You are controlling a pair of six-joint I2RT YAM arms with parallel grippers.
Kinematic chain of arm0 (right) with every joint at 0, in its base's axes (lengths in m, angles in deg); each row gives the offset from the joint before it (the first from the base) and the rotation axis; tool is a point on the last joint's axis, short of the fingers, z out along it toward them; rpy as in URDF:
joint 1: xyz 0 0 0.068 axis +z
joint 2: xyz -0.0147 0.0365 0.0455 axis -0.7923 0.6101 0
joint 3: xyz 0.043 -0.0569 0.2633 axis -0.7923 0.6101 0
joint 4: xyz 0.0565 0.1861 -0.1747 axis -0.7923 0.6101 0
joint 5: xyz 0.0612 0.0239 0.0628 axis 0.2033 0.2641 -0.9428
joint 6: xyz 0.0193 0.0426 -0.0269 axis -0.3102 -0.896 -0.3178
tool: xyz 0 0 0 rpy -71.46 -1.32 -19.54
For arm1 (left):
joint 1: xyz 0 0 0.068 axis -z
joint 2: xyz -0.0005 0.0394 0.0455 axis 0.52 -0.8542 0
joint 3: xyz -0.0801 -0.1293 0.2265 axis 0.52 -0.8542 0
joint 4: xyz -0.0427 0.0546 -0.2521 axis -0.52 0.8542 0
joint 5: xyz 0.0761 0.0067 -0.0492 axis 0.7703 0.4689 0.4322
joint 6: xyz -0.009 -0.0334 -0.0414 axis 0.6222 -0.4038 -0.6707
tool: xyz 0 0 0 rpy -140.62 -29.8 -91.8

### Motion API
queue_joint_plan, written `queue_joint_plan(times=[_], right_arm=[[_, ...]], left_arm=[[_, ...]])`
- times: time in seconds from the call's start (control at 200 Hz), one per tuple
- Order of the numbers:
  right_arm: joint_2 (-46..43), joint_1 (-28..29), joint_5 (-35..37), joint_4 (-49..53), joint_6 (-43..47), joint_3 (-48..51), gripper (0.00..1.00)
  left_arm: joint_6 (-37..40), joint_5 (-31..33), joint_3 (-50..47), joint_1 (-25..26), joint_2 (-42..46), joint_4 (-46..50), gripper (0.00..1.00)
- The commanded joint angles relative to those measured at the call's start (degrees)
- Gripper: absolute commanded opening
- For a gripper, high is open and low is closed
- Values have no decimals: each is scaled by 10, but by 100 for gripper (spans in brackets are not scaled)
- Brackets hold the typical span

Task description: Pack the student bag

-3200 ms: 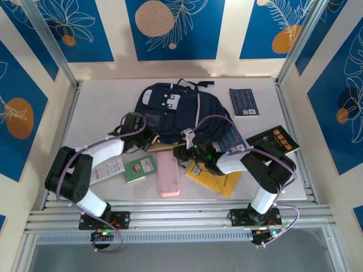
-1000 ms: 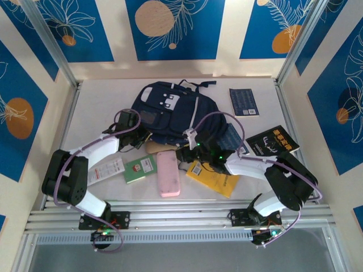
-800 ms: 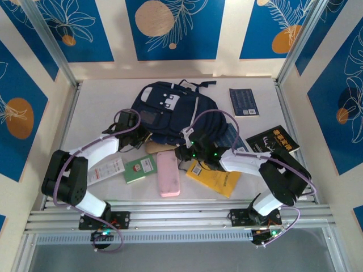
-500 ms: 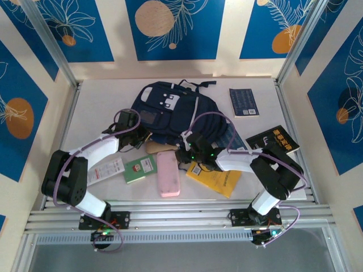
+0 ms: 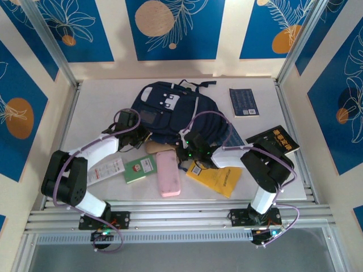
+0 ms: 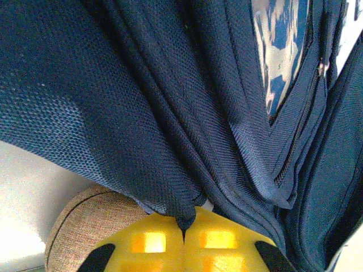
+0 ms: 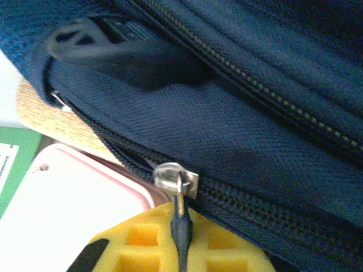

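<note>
Your right gripper point(image 7: 180, 241) has just clamped shut on the zip pull point(image 7: 176, 180) at the near edge of the student bag point(image 5: 170, 110) lying mid-table, while your left gripper point(image 6: 184, 233) pinches its fabric, so unzipping looks ready to begin.

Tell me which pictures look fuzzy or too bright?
Left wrist view: the large navy-blue fabric backpack is sharp, the white table is washed out, and the yellow jaws at the bottom are blurry. Right wrist view: the pale pink case glares nearly white. Top view: even light, soft shadows.
</note>
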Motion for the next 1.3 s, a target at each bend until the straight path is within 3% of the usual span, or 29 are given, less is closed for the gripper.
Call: queue_joint_plan(times=[0.0, 0.145, 0.78, 1.125, 1.295], right_arm=[[-32, -6, -18, -40, 18, 14, 2], [-62, -17, -50, -34, 32, 32, 0], [-128, -102, -115, 215, 97, -13, 0], [-157, -211, -134, 332, 113, -37, 0], [-163, -246, -104, 350, 122, -58, 0]], left_arm=[[16, 11, 18, -3, 18, 4, 0], [20, 14, 21, -8, 16, 6, 0], [55, 45, 63, -47, 5, 48, 0], [68, 46, 99, -66, -15, 68, 0], [68, 46, 103, -72, -25, 69, 0]])
